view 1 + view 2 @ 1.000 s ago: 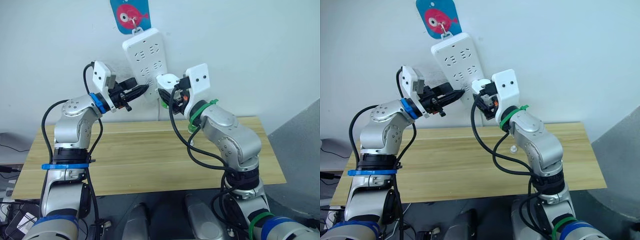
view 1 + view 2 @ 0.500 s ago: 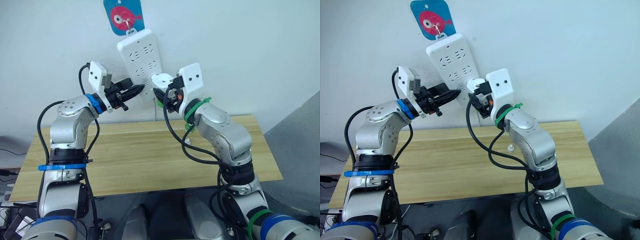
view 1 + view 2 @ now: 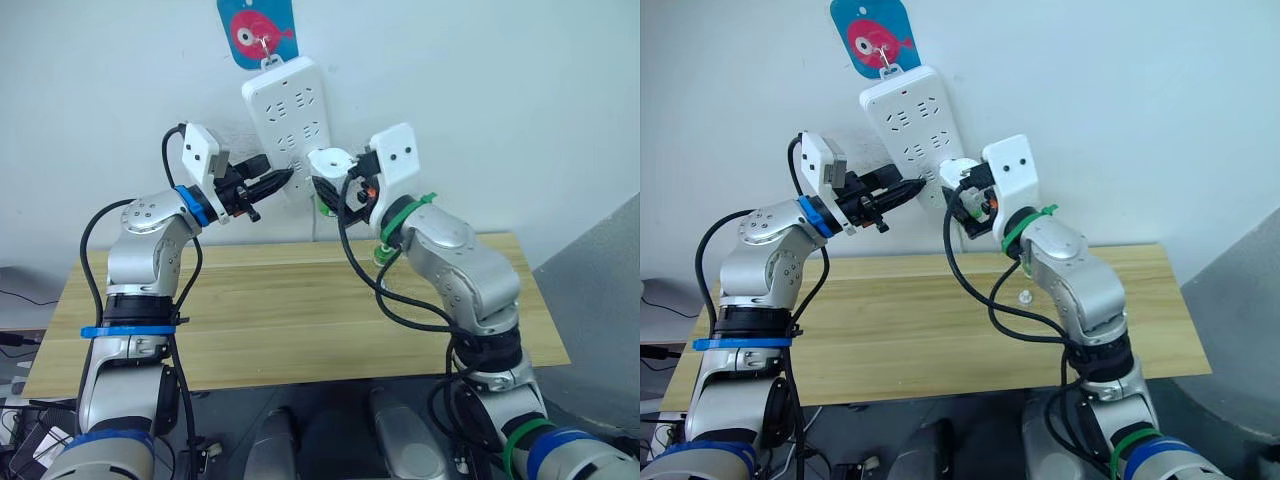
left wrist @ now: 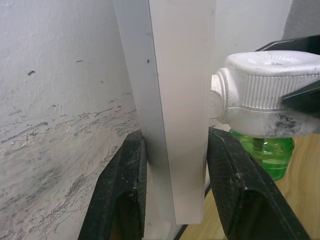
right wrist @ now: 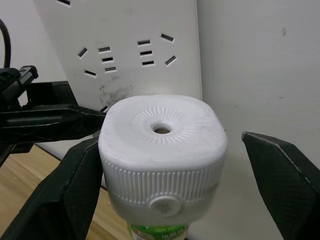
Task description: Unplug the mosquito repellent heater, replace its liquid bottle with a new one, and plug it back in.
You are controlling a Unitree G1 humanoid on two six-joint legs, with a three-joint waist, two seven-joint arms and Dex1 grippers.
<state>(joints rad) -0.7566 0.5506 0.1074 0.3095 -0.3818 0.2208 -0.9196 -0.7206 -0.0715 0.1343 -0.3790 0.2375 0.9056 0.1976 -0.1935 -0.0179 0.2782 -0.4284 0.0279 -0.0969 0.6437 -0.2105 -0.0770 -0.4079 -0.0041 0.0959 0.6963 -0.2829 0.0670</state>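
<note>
Two grippers work at the power strip (image 3: pixel 288 125), which hangs tilted from a hook on the wall above the wooden table (image 3: pixel 290 310). Your left gripper (image 3: pixel 283 180) has its fingers (image 4: pixel 122 195) clamped across the strip's lower edge, bracing it. The right gripper (image 3: pixel 335 192) has its fingers spread wide, one on each side of the mosquito repellent heater (image 3: pixel 331 161), not pinching it. The heater sits at the strip's lower right, green liquid bottle (image 4: pixel 266 151) screwed in beneath; judging by that, you're at the plug or unplug step. Keep the left clamp firm, close the right fingers squarely on the heater's ribbed sides, and move straight along the prongs. Versus half a second ago: the right gripper opened wider; arms and heater otherwise hold the same pose.
</note>
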